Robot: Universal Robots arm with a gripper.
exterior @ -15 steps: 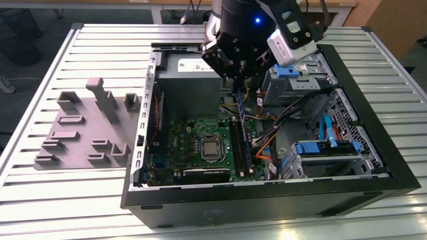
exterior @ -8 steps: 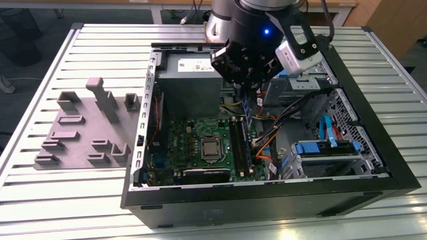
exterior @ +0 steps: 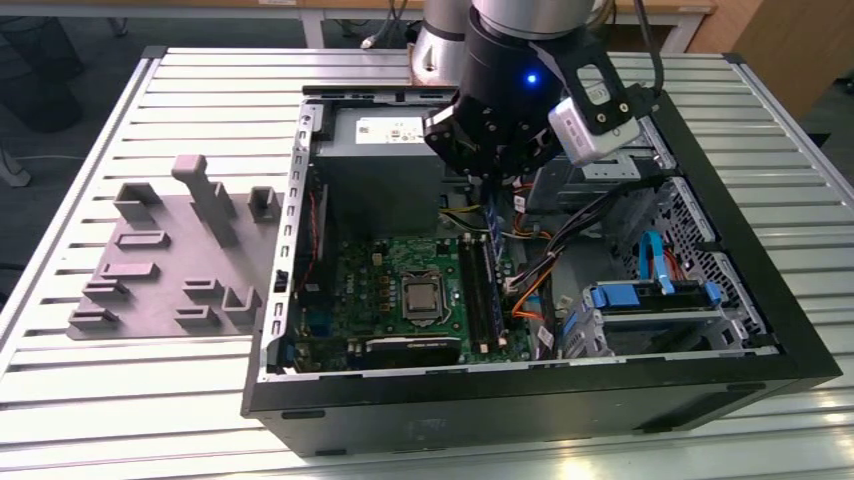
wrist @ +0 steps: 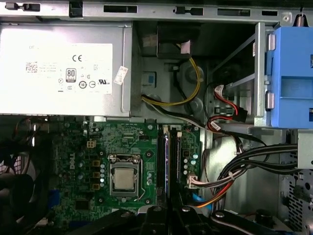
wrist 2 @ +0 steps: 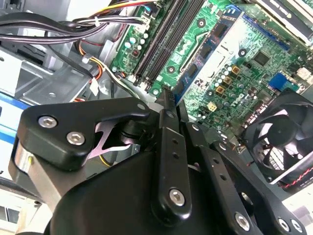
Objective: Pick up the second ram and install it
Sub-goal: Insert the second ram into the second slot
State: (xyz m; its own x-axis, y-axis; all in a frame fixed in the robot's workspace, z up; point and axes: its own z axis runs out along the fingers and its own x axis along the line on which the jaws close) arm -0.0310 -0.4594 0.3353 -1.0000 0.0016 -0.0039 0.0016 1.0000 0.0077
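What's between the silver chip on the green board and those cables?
Long black memory slots lie between the silver chip and the cables, in the first wrist view.

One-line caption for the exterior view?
Gripper lowered inside the open computer case, above the memory slots of the green motherboard.

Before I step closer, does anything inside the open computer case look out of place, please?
Nothing looks spilled or damaged. One oddity: the square silver processor on the green motherboard sits bare, no cooler over it. The gripper holds the thin dark-blue ram stick above the black slots.
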